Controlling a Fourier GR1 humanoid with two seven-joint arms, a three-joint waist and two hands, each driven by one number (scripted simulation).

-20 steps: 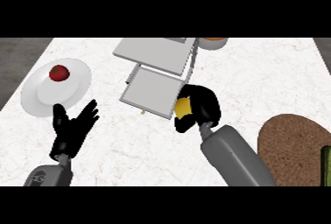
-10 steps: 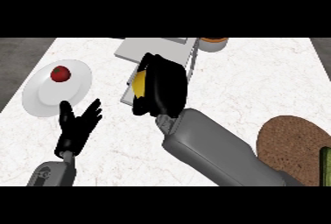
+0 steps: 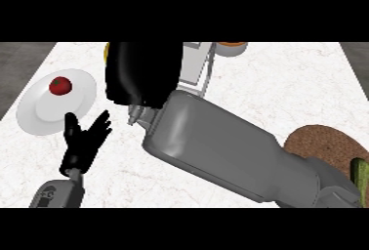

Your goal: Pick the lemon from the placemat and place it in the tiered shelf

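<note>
My right hand [image 3: 140, 73] fills the upper middle of the head view, close to the camera, its fingers curled round the lemon [image 3: 107, 50]. Only a thin yellow sliver of the lemon shows at the hand's left edge. The hand and its grey forearm cover most of the grey tiered shelf [image 3: 193, 68], of which a corner shows just right of the hand. The round brown placemat [image 3: 320, 144] lies at the right edge, partly behind the forearm. My left hand [image 3: 85, 139] rests open at the lower left, fingers up.
A white plate [image 3: 43, 110] with a red fruit [image 3: 60, 85] on it sits at the left. An orange-rimmed dish [image 3: 232, 45] peeks in at the top behind the shelf. A green object [image 3: 361, 173] shows at the right edge by the placemat.
My right hand has carried the lemon up and to the left, from beside the shelf to over it, and now looms nearer the camera. The left hand has stayed put.
</note>
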